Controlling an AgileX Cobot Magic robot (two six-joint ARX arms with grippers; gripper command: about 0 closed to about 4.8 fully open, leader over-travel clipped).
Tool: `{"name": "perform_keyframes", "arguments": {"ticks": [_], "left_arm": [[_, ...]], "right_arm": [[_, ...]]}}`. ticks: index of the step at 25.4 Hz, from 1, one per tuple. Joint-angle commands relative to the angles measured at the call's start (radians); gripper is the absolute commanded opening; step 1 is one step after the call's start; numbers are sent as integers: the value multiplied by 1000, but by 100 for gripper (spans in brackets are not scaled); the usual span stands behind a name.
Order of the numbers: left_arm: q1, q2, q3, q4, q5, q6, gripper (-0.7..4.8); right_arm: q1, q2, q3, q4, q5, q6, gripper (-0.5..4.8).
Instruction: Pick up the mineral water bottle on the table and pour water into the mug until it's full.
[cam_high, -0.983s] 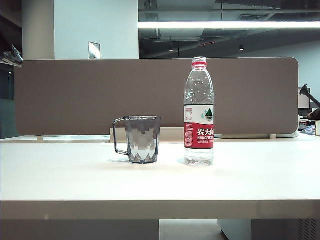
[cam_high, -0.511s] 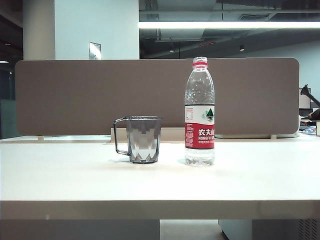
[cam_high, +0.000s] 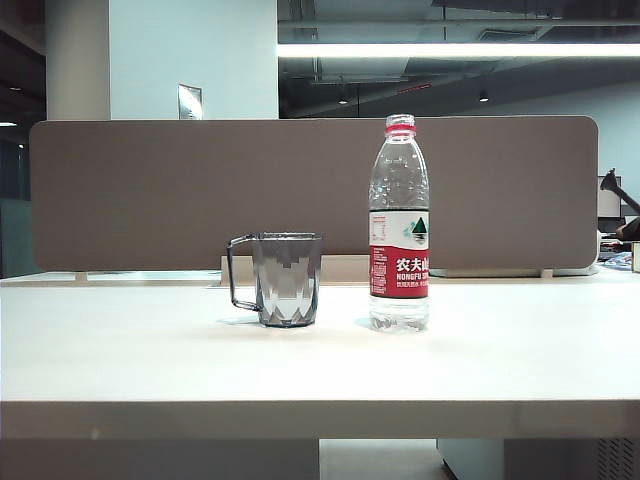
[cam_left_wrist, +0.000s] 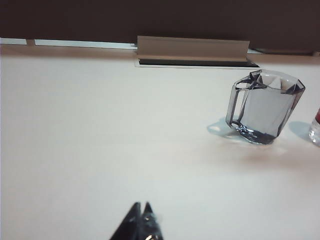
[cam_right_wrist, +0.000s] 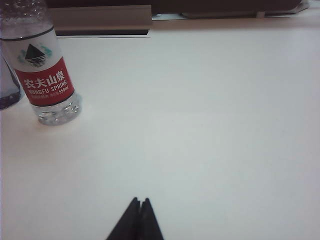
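Note:
The mineral water bottle (cam_high: 399, 230) stands upright on the table (cam_high: 120, 350), just right of the mug (cam_high: 287, 278), with a small gap between them. The smoky-grey mug's handle points left. Neither gripper shows in the exterior view. In the left wrist view my left gripper (cam_left_wrist: 141, 205) is shut and empty, low over bare tabletop, well short of the mug (cam_left_wrist: 265, 107). In the right wrist view my right gripper (cam_right_wrist: 139, 200) is also shut and empty, some way from the bottle (cam_right_wrist: 42, 75); a sliver of the mug (cam_right_wrist: 7, 90) shows beside the bottle.
A brown partition panel (cam_high: 150, 190) runs along the table's far edge, with a beige cable-tray cover (cam_left_wrist: 192, 48) at its foot behind the mug. The table's thick front edge (cam_high: 320, 418) faces the exterior camera.
A dark shape at the far left edge of the exterior view has gone. The mug and the bottle stand where they were.

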Motion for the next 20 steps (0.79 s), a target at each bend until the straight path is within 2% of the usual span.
{"name": "perform_keyframes", "arguments": {"ticks": [1,6,20], "left_arm": [[-1,7,-15,-63,-106,-38,-2],[-1,7,-16,-69,-209,-23,-2],[-1,7,-16,-68,-208,-25,-2]], "right_arm": [[0,1,-8,10,1,-2,0],[0,-2,-8,10,0,-2,0],[0,-2,-8,10,1,-2,0]]}}
